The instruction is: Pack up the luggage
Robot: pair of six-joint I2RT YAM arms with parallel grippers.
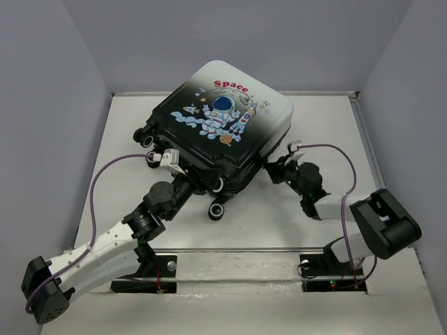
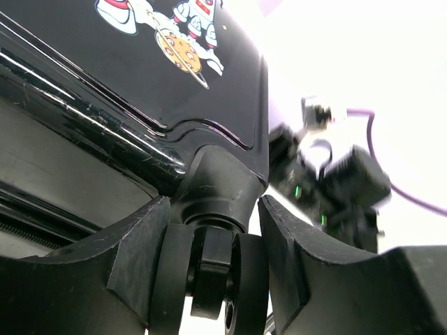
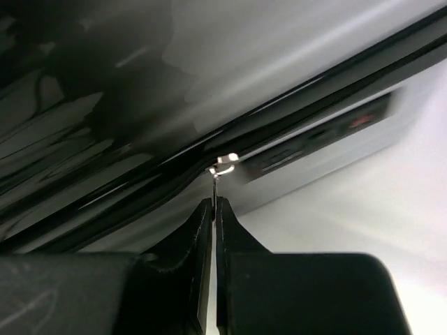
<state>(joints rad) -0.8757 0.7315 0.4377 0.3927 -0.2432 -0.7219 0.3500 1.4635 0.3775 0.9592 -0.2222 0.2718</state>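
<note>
— At the near edge, by the arm bases, which arm is doing the work?

— Both. Closest to us, the left gripper (image 1: 201, 187) reaches to the near corner of the luggage (image 1: 223, 129). Its wrist view shows the two fingers either side of a black wheel (image 2: 209, 272), pressed against it as far as I can judge. I'd call that clamped on the wheel, bracing the case.

— And the right one?

— A little further in, the right gripper (image 3: 213, 204) has its jaws pinched together on the zipper pull (image 3: 218, 178), a thin bright tab hanging from the seam on the case's near-right side.

— Where does the case lie from it?

— Just beyond it and to its left, astronaut print up, in the middle of the table (image 1: 328, 125). It sits on the diagonal, with the wheel end toward the left arm. I'd say the long axis runs away to the far right, though the shell looks nearly square from above.

— So which way should the next pull go?

— Along the seam, I'd guess; it runs across in front of the right fingers, not straight away from them. The right arm is nearer that edge, and the left only has to hold firm. How far the zip is done I can't tell.
</note>
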